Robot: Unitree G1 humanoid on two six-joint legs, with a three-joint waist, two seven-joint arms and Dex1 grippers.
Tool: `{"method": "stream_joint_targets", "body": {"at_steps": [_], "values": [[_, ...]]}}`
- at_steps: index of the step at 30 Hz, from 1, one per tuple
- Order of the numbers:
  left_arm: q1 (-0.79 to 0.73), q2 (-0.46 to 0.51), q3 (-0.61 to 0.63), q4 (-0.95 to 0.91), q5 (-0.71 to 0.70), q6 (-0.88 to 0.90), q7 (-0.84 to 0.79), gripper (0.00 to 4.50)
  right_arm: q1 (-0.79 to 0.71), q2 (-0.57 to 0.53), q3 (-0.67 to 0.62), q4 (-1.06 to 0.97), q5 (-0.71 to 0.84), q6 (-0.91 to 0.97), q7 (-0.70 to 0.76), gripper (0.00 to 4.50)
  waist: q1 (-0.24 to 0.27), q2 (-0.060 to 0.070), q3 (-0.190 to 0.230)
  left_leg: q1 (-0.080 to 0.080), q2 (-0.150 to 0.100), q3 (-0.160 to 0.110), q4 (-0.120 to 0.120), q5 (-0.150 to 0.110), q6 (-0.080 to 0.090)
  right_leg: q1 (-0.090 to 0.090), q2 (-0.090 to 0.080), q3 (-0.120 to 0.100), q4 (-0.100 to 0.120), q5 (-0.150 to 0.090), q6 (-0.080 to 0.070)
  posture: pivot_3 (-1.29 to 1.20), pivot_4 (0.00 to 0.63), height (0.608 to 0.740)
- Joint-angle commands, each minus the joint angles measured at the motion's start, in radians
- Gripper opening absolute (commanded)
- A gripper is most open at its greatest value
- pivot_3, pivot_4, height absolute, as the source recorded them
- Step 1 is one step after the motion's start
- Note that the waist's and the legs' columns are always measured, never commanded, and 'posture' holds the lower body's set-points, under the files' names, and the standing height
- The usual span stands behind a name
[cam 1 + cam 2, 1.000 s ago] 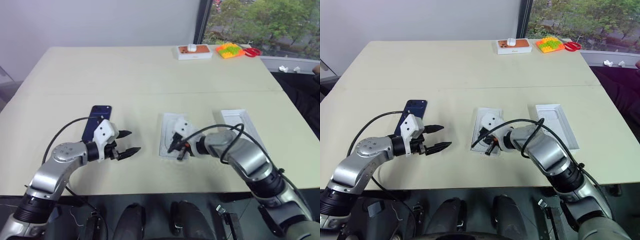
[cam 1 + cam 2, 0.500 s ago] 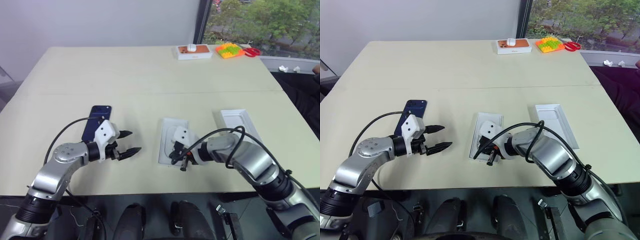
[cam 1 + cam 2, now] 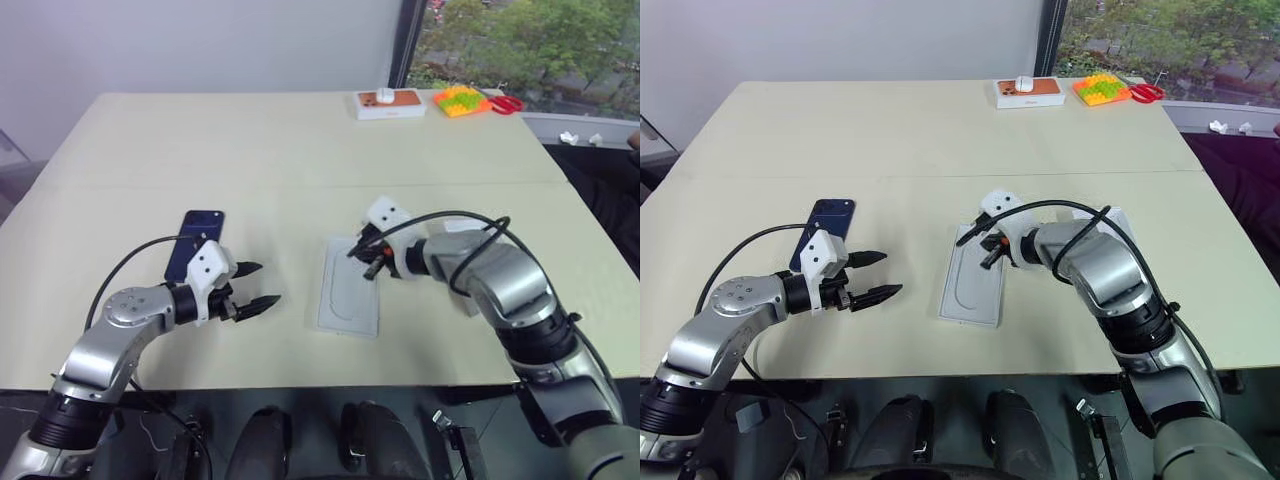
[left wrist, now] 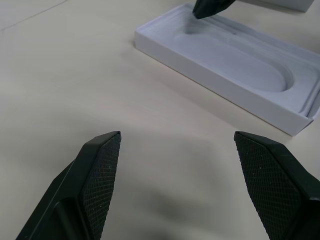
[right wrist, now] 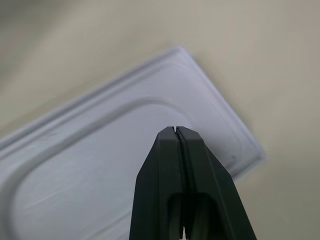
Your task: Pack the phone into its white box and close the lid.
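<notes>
Beige table (image 3: 300,150), no legible writing

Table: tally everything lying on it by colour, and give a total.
White: 3 (insert, white box, small object atop the far box)
Dark blue: 1 (phone)
Orange-topped: 1 (far box)
Multicoloured: 1 (block toy)
Red: 1 (scissors)
Total: 7

Office: pale table (image 3: 280,140) (window (image 3: 520,40) beside).
</notes>
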Motion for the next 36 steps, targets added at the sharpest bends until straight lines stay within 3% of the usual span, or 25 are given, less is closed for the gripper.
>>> {"method": "stream_joint_targets", "body": {"at_steps": [1, 14, 22, 36], "values": [[-0.008, -0.005, 0.019, -0.034, 0.003, -0.005, -0.004, 3.83, -0.006, 0.026, -0.007, 0.052, -0.033, -0.039, -0.032, 0.04, -0.001, 0.000, 0.000, 0.000, 0.000, 0.000, 0.000, 0.000, 0.000, 0.000, 0.000, 0.000, 0.000, 0.000, 0.000, 0.00, 0.150, 0.740], [0.002, -0.006, 0.038, -0.038, 0.008, 0.003, 0.008, 3.83, 0.030, 0.042, 0.013, 0.027, -0.033, -0.046, -0.023, 0.04, 0.002, 0.000, 0.000, 0.000, 0.000, 0.000, 0.000, 0.000, 0.000, 0.000, 0.000, 0.000, 0.000, 0.000, 0.000, 0.00, 0.150, 0.740], [-0.035, -0.017, 0.157, -0.012, -0.067, 0.103, 0.062, 3.83, 0.065, -0.003, -0.028, -0.151, -0.030, -0.266, 0.043, 0.04, 0.000, 0.000, 0.000, 0.000, 0.000, 0.000, 0.000, 0.000, 0.000, 0.000, 0.000, 0.000, 0.000, 0.000, 0.000, 0.00, 0.150, 0.740], [-0.060, 0.015, 0.244, 0.038, -0.082, 0.222, 0.107, 3.83, 0.119, -0.072, 0.047, -0.235, -0.020, -0.262, 0.148, 0.04, -0.002, 0.000, 0.000, 0.000, 0.000, -0.001, 0.000, 0.000, 0.000, 0.000, 0.000, 0.000, 0.000, 0.000, 0.000, 0.00, 0.150, 0.740]]}}
